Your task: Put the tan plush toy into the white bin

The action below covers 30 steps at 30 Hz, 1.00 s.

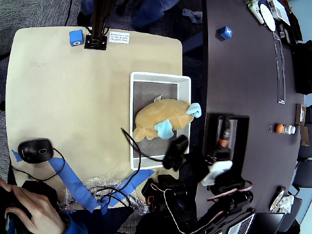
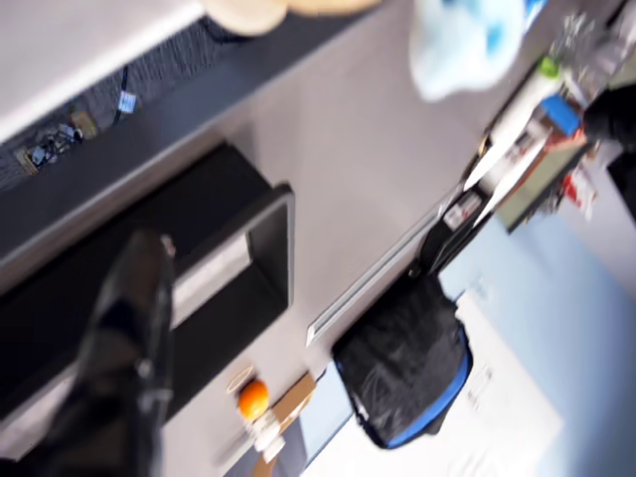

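The rounded golden-tan plush toy (image 1: 161, 120) was seen lying inside the rectangular white plastic bin (image 1: 135, 83), against its right wall. The black gripper (image 1: 176, 148) was positioned at the bin's lower right corner; its jaw state could not be determined.

Tool (image 1: 178, 148) raised, tilted sideways; finger (image 2: 124, 348) dark, blurred.

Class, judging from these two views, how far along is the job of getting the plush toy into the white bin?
Done: in the overhead view the plush toy lies inside the white bin, one blue fin over its right rim. In hand: nothing; the gripper sits near the bin's lower right corner, its jaw state unclear. Left: apparently only pulling the arm away.
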{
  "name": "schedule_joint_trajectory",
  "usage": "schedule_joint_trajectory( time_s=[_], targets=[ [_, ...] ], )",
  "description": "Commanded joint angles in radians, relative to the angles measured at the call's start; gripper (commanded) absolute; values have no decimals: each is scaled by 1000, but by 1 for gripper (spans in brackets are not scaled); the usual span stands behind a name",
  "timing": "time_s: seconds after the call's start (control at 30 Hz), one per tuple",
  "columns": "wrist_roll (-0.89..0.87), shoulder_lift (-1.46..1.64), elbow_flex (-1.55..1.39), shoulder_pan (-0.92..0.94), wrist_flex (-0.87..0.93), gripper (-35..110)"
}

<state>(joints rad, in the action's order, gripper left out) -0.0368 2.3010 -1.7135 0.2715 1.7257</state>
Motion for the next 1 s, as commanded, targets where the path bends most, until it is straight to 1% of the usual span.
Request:
schedule_joint_trajectory(
  time_s=[0.0,0.47,0.97],
  targets=[
    [-8,71,32,64,15,76],
    [-11,163,32,296,15,76],
    [-17,179,31,647,15,76]
  ],
)
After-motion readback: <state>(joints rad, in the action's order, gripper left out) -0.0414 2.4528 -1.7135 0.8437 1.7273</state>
